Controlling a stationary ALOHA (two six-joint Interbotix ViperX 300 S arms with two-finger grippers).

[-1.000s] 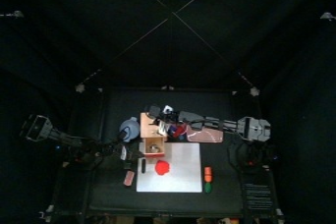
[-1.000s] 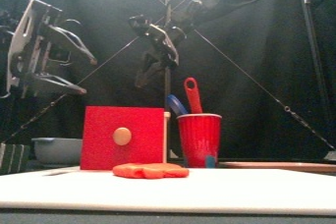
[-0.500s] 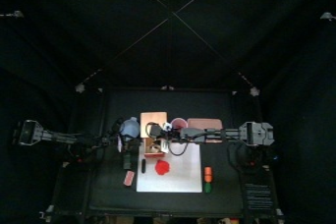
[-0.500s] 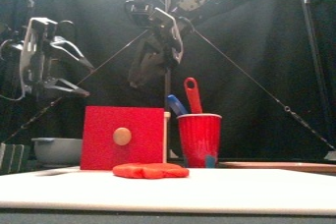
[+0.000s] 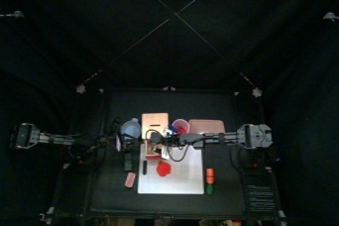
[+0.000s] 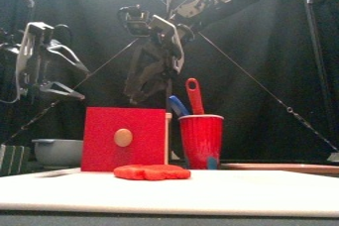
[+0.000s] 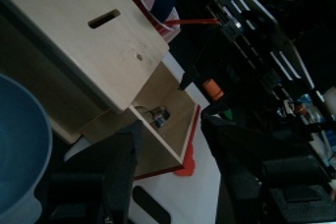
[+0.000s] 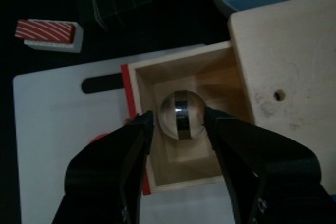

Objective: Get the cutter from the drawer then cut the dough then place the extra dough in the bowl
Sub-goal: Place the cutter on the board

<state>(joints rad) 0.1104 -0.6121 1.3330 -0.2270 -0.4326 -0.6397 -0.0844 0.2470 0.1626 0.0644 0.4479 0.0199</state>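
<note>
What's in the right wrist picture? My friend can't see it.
The right gripper hangs over the open drawer of the wooden box, its fingers either side of the round metal cutter inside. The white cutting board lies underneath.

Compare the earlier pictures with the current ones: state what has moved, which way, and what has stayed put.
The right gripper has come toward the table's front and now hangs over the open drawer, jaws open either side of the cutter, which is not yet grasped. The left gripper shifted slightly inward. Nothing was taken or released. The dough, red cup, wooden box and bowl stayed put.
</note>
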